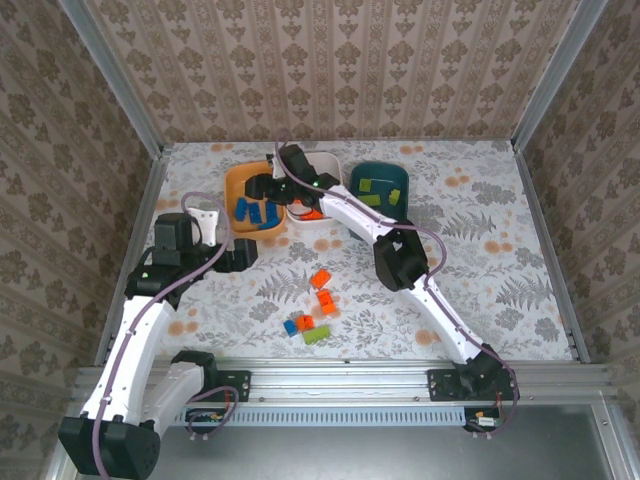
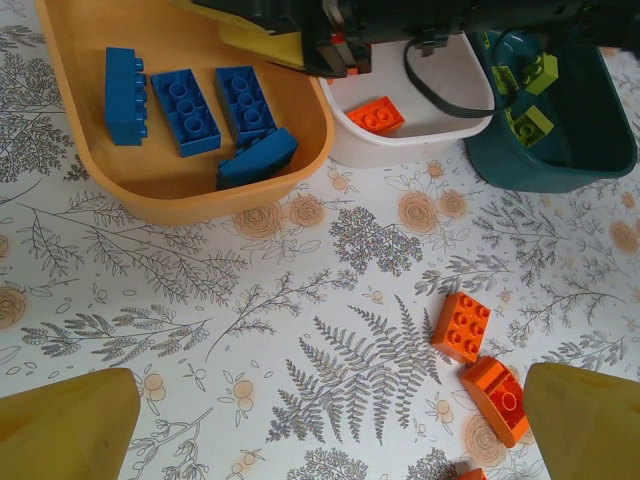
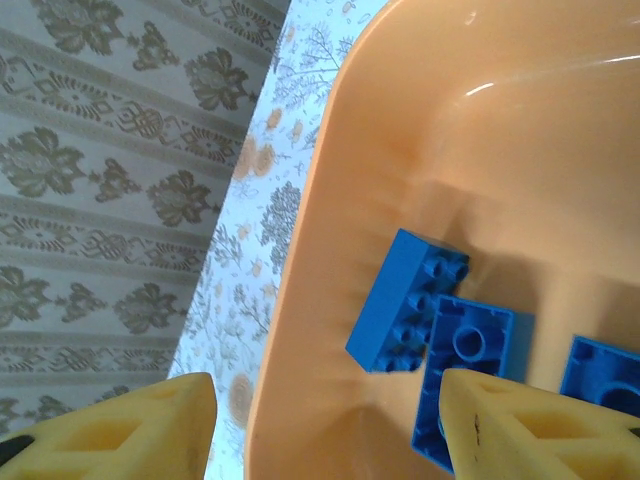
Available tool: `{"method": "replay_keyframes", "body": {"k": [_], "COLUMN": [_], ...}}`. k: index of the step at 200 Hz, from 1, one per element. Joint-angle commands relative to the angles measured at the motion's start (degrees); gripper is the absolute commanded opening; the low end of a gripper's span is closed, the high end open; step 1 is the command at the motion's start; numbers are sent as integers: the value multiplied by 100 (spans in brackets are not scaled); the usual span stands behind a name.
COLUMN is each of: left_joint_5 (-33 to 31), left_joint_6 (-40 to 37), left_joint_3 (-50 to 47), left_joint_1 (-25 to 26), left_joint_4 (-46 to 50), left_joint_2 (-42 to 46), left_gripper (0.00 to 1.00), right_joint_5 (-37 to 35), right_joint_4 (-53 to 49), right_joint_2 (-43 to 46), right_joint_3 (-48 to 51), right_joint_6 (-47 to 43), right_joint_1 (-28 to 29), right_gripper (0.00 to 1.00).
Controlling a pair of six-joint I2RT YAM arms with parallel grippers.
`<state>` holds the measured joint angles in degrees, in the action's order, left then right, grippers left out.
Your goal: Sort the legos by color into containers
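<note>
R gripper (image 3: 325, 430) over orange tub (image 2: 200, 205), fingers part-open w/ nothing btwn them; 4 blue bricks (image 2: 185, 110) lie in that tub. L gripper (image 2: 325, 425) hovers over table (image 2: 300, 300), fingers wide & empty, near loose orange bricks (image 2: 462, 326). White tub (image 2: 400, 150) holds 1 orange brick (image 2: 376, 115), teal tub (image 2: 560, 165) has green bricks (image 2: 528, 125); loose blue brick (image 1: 291, 326) & loose green brick (image 1: 316, 335) lie on table w/ an orange brick btwn them.

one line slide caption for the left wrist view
Blue legos lie in the orange tub while loose orange bricks sit on the floral table.
</note>
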<state>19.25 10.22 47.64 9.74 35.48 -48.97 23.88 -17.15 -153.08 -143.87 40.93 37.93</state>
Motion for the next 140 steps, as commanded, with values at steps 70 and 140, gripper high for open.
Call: {"method": "replay_keyframes", "body": {"k": [70, 140], "left_joint_5": [10, -848], "left_joint_6": [-157, 1272], "left_joint_3": [-61, 309], "left_joint_1": [46, 1100], "left_joint_4": [-134, 1002], "left_joint_2": [221, -618], "left_gripper": [100, 100], "right_joint_5": [-1635, -855], "right_joint_4": [1290, -992], "right_joint_2": [4853, 6990], "right_joint_3": [5255, 7325], "right_joint_6": [-2440, -1571], "right_joint_1": [-199, -1047], "right_gripper": [100, 99]}}
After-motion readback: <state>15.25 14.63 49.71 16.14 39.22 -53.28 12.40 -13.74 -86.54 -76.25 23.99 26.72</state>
